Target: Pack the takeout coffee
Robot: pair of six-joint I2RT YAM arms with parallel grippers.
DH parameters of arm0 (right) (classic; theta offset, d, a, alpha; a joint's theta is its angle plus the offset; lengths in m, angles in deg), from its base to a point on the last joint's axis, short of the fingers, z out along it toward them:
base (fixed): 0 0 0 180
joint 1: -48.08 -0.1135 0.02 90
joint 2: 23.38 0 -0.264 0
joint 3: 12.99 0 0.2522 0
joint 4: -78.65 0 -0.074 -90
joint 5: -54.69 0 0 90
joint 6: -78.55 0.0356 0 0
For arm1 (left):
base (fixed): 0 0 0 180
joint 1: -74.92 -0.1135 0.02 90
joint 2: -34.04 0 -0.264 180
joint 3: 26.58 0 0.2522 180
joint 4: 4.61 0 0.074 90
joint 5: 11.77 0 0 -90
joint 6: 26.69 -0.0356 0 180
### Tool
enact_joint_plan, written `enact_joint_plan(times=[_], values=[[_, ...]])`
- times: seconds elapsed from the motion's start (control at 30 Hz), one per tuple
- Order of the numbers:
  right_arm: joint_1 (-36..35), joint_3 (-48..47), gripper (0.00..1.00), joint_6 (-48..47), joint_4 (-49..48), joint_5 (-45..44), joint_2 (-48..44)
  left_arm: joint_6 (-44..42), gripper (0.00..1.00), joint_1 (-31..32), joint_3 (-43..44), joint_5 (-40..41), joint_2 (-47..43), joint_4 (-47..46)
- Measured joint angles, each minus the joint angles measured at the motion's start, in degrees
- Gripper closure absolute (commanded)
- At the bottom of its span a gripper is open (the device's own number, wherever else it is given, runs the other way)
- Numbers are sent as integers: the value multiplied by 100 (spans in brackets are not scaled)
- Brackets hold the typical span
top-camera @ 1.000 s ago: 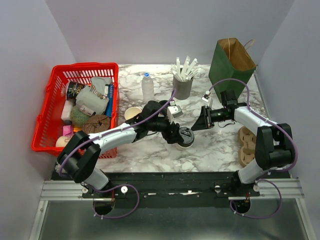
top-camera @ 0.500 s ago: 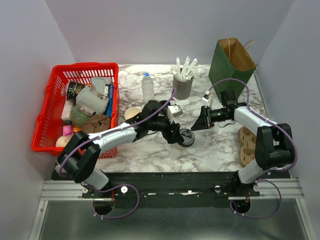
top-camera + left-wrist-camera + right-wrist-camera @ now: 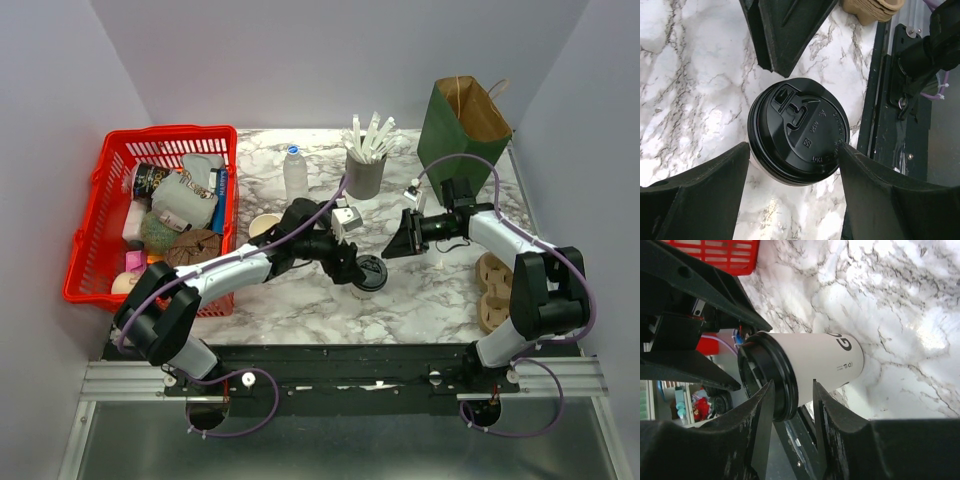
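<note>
**Item:** takeout coffee (image 3: 369, 272). Upright on the marble table (image 3: 440, 290), centre, towards the near edge; black lid (image 3: 797, 132) fitted.

**Left gripper** (image 3: 793, 150): fingers spread wide, flanking the lid. Whether they press it or just clear it cannot be told.

**Right gripper** (image 3: 392, 248): just right of the cup, jaws partly apart, empty, aimed at it.

**Change:** left arm has barely moved; cup stays put.

**Reading:** probably a set-down for handover. Green paper bag (image 3: 462, 125), far right, is not yet loaded.
</note>
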Motion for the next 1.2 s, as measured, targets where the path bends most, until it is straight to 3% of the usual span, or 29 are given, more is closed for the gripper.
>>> enact_joint_plan(times=[0.43,0.63,0.9,1.2], values=[[0,-393,32,-44,-15,160,22,422,20,-509,0,0,-7,-20],[-15,-393,29,-437,173,273,22,669,20,-721,-122,-9,-149,-48],[-293,-393,28,-780,332,332,22,796,20,-728,-372,-127,-197,-125],[-590,-393,34,-905,404,262,22,881,20,-728,-372,-282,-195,-278]])
